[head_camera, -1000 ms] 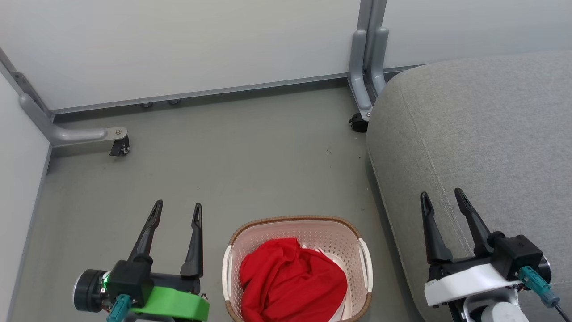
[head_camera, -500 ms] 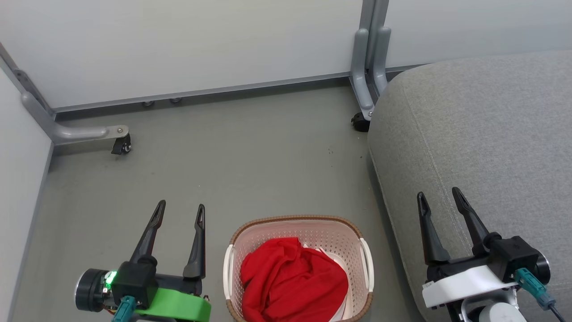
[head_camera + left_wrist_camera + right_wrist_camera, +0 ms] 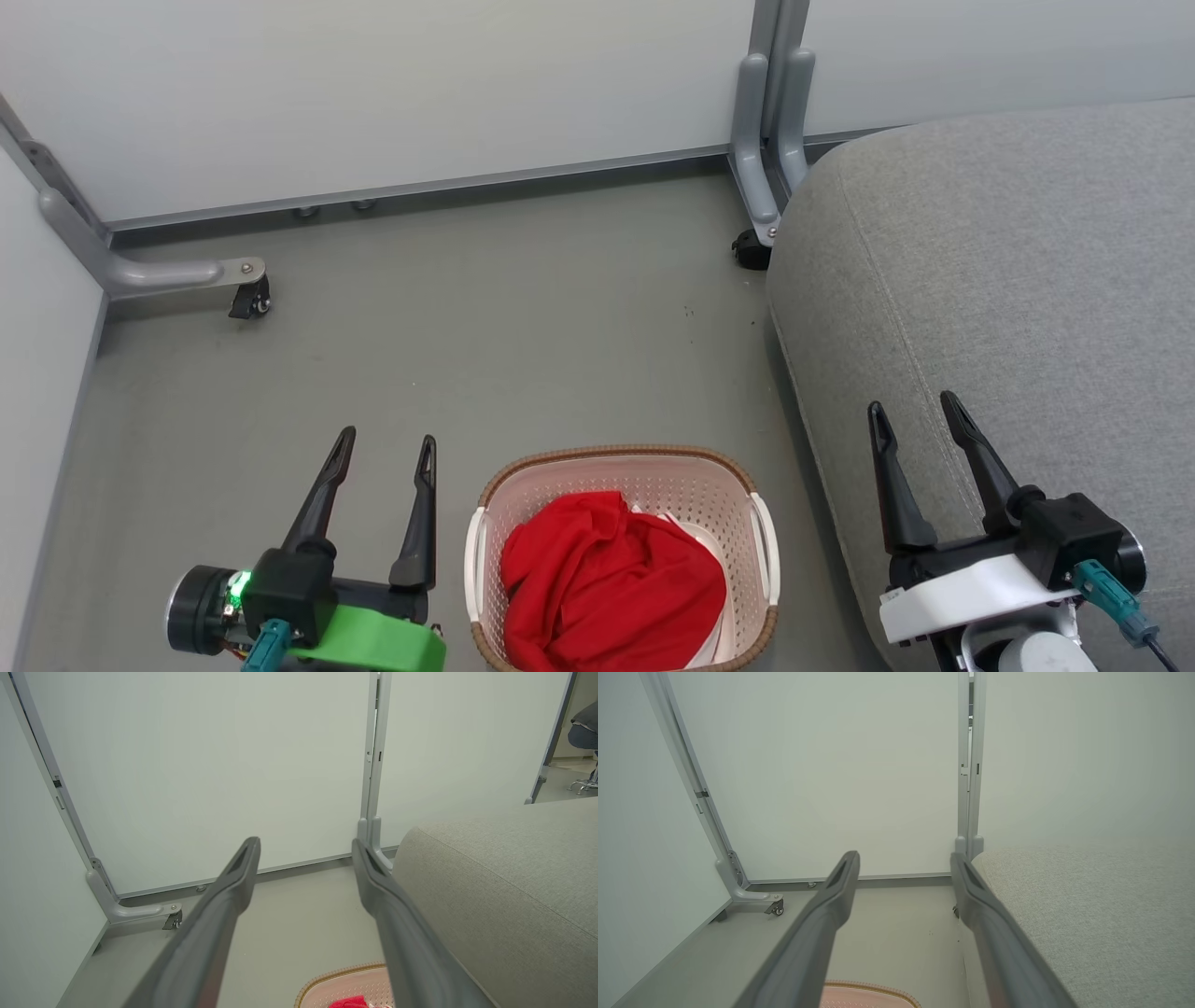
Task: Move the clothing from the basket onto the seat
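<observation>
The clothing [image 3: 611,583] lay heaped in the basket [image 3: 616,456] on the floor [image 3: 523,327], just beside the seat [image 3: 1008,280]. The left gripper [image 3: 387,436], left of the basket, and the right gripper [image 3: 910,402], over the seat's edge, were released and empty. A castered partition foot [image 3: 756,219] stood beyond.

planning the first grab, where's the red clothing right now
In the head view the clothing lies bunched inside the basket at bottom centre, on the floor between the left gripper and the seat.
</observation>
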